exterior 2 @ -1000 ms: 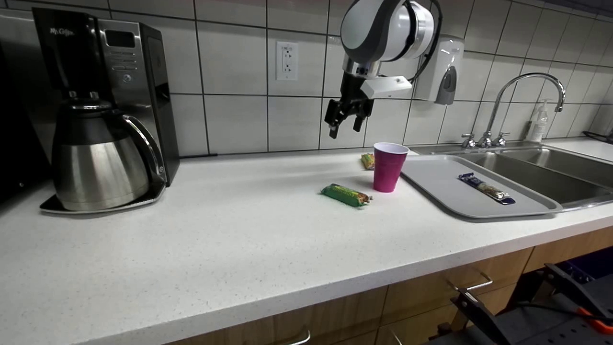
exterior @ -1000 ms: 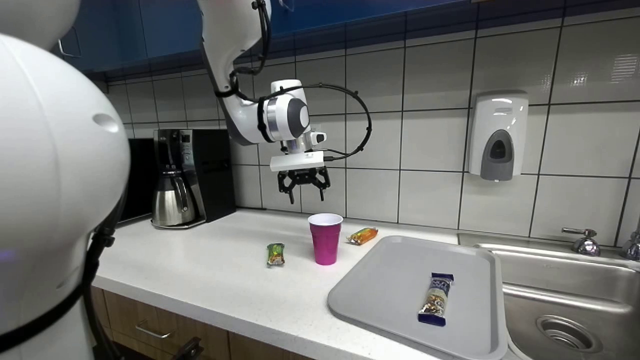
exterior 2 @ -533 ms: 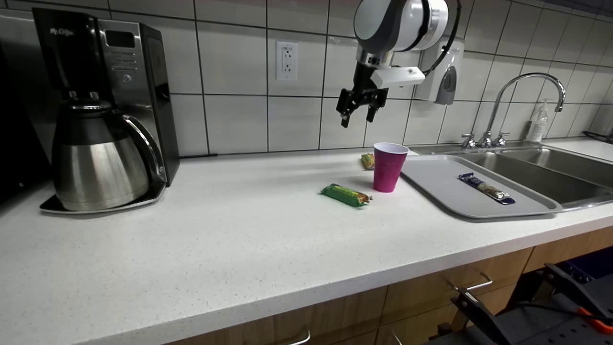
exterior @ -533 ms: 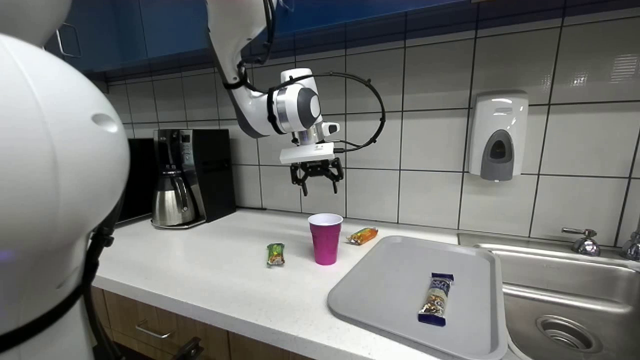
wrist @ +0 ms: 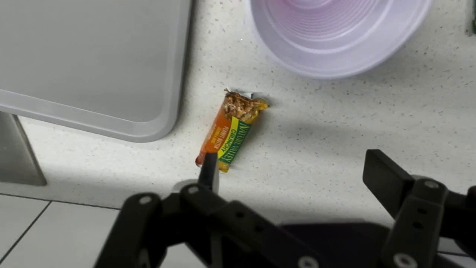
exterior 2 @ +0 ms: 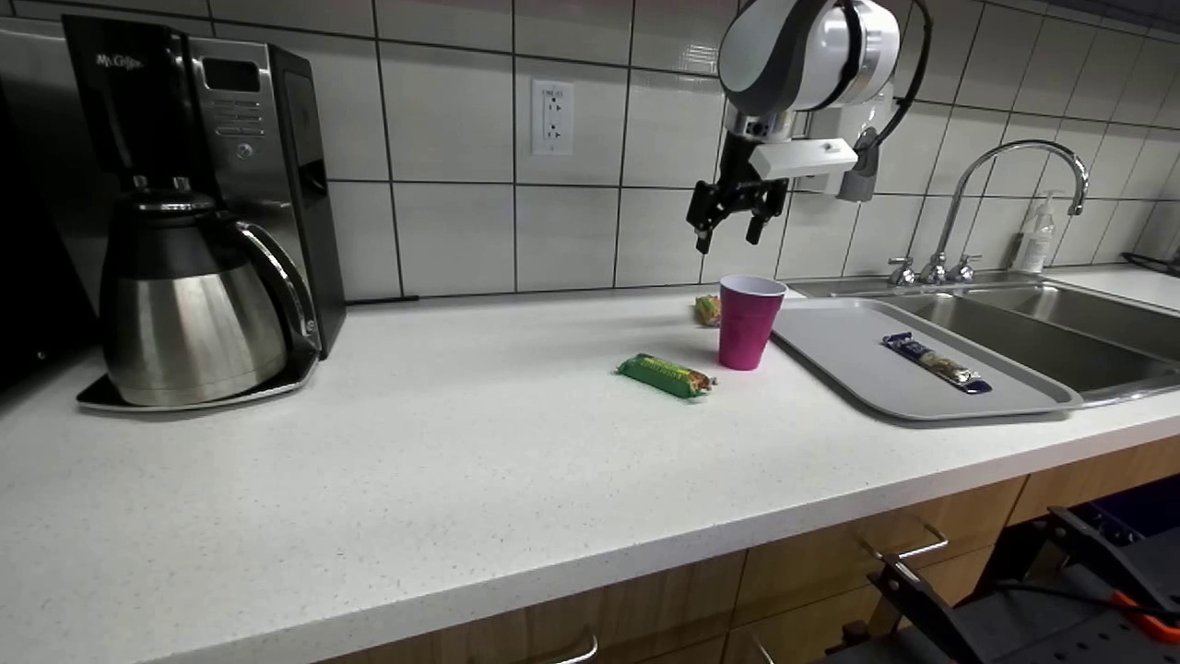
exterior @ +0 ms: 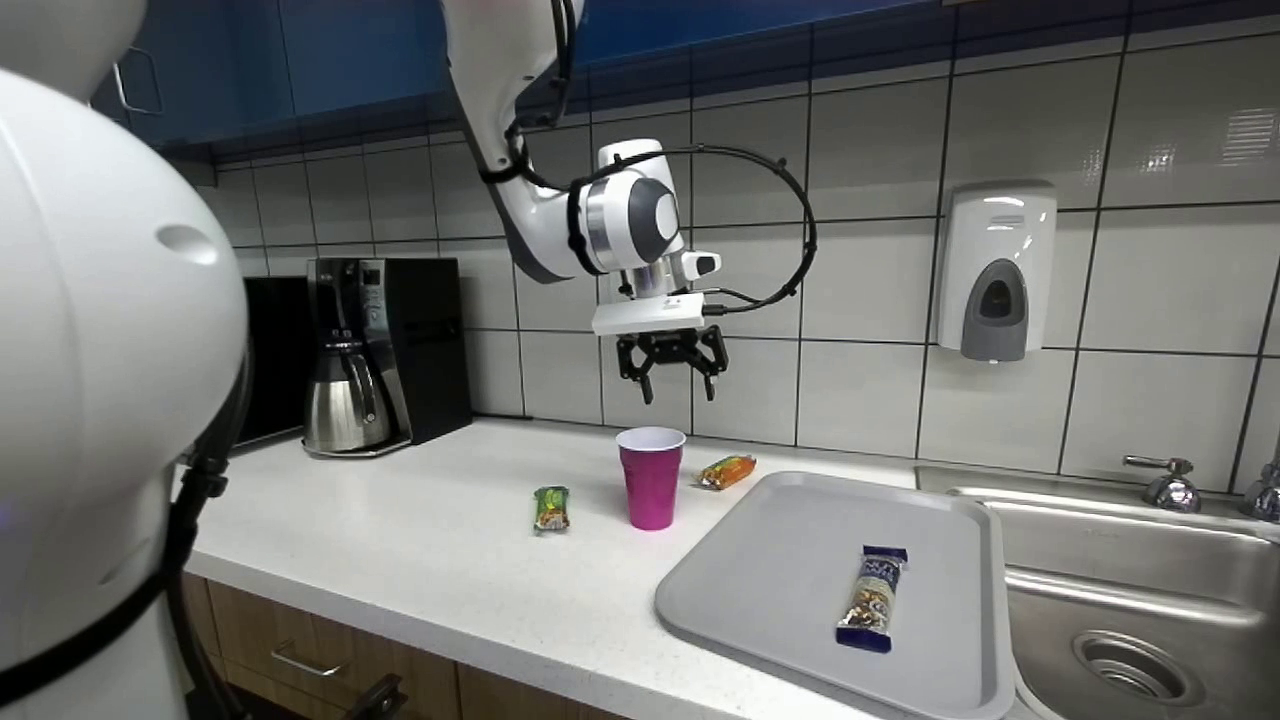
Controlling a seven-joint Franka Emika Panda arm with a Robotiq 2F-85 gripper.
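- Your black two-fingered gripper (exterior: 679,396) has shifted sideways since the frame of one second earlier, toward the stainless-steel sink (exterior: 1130,535); in both exterior views it hangs farther to the picture's right.
- Items on the white speckled countertop (exterior 2: 415,480) lie as they did in that frame.
- Jaws: standing wide apart with nothing held; you see them raised well above the countertop.
- Orange, yellow and green wrapped granola bar (wrist: 233,128): flat on the countertop below your gripper, near the rounded corner of the gray rectangular tray (exterior: 760,570).
- Appearance of the bar: oblong, slanted in the wrist view, lettered "NATURE VALLEY CRUNCHY" and "PEANUT BUTTER", with a brown, crumbly-looking patch at one end; one finger (wrist: 209,169) of yours overlaps the other end in that view.
- Magenta tapered cup with white interior (exterior: 651,490): upright beside the bar; in an exterior view it partly hides the bar from you.
- Green-wrapped bar (exterior 2: 666,375): near the cup, on the side away from the tray.
- Navy-wrapped nut bar (exterior: 872,600): lying on the tray.
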